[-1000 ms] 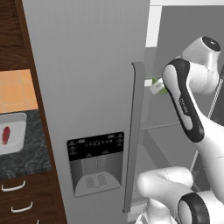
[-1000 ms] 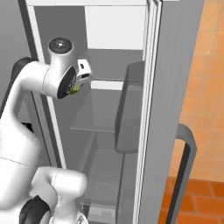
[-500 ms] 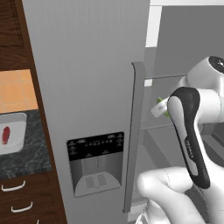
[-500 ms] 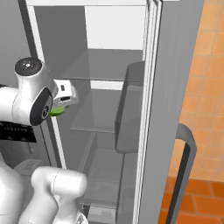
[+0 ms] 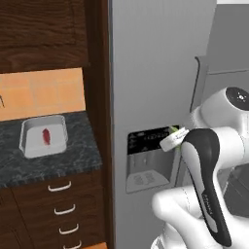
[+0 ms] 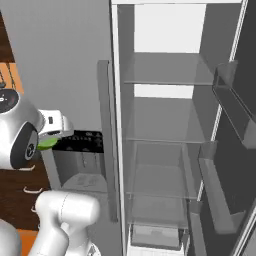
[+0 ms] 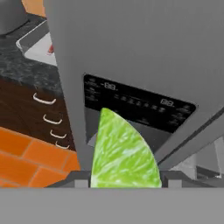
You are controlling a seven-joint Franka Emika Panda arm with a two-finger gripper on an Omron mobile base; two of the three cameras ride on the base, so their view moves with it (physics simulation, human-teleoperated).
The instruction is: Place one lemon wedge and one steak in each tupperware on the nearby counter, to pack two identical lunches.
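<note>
My gripper (image 7: 124, 178) is shut on a yellow-green lemon wedge (image 7: 122, 151), which stands upright between the fingers. In the left base view the gripper (image 5: 173, 137) hangs in front of the fridge door, with a sliver of the lemon wedge (image 5: 173, 129) showing. From the right base view the gripper (image 6: 52, 137) carries the lemon wedge (image 6: 48, 143) left of the open fridge. A light-grey tupperware (image 5: 29, 143) sits on the speckled counter (image 5: 48, 163) to the left, holding one red steak (image 5: 45, 135). The same tupperware (image 7: 37, 46) and steak (image 7: 51, 49) appear far off at the hand view's upper left.
The closed grey fridge door with its black dispenser panel (image 5: 148, 158) stands between gripper and counter. The other fridge compartment (image 6: 165, 150) is open, with glass shelves. Dark wooden drawers with silver handles (image 5: 61, 187) sit under the counter; orange tiles lie below.
The arm has swung left out of the open fridge to the dispenser door, wedge still held. The base views have shifted, bringing the counter and tupperware further into sight.
</note>
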